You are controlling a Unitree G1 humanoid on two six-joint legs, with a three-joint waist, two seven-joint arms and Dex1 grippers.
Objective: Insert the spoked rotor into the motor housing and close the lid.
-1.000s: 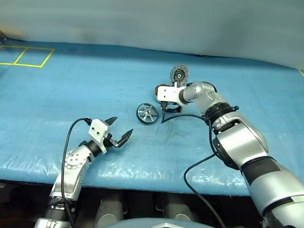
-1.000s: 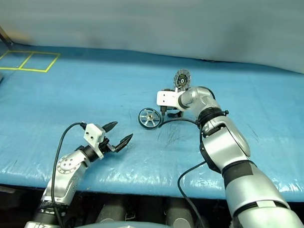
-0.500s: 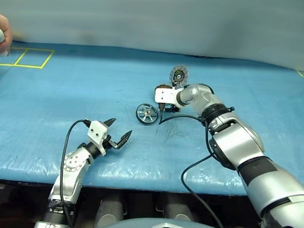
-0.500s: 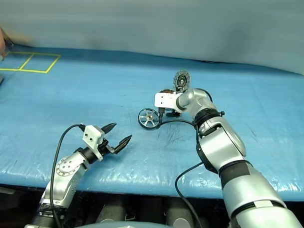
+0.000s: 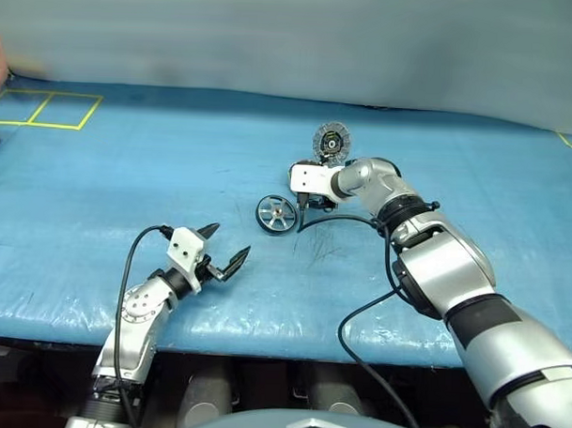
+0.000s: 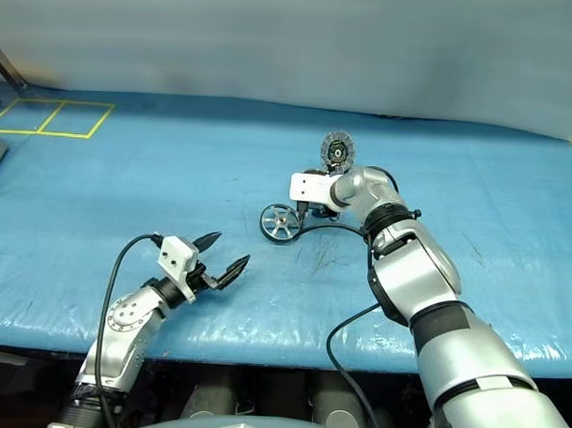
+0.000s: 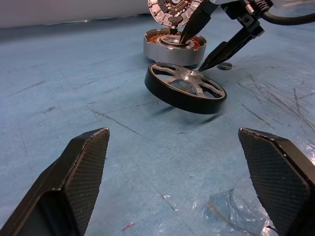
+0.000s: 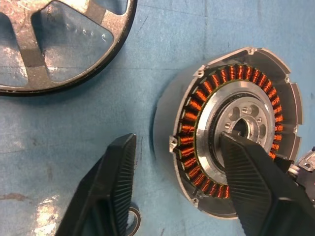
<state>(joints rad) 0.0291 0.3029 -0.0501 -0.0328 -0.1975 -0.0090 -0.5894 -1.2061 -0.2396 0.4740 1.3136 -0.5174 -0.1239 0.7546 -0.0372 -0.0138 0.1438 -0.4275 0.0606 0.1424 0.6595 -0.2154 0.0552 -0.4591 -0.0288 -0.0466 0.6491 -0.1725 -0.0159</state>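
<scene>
Blue sheeting covers the whole tabletop [image 5: 128,162], scuffed and wrinkled, and everything I care about sits around its middle, a bit toward the far edge. I see the motor housing [image 8: 236,147] lying flat there with its ring of copper windings facing up and its well empty, so the rotor is not in yet. Its lid [image 5: 332,140] stands upright on the hinge at the far side, inner face toward me. The spoked rotor [image 5: 278,214] sits just beside the housing on the side nearer my left arm, one edge lifted off the sheet in the left wrist view, so it rests tilted, not flat. A tiny dark ring [image 7: 225,66] lies near the housing.

My right tool [image 8: 177,182] hangs over the housing, pointing down, its jaws partly apart and straddling the near wall: one fingertip over the central hub, the other outside on the sheet. I judge it is gripping nothing. My left tool [image 5: 221,249] hovers well apart, toward the near edge, jaws spread wide and empty.

I judge the step in hand is steadying or positioning the housing. Next I need the rotor picked up by its rim, levelled and centred over the hub before lowering.
</scene>
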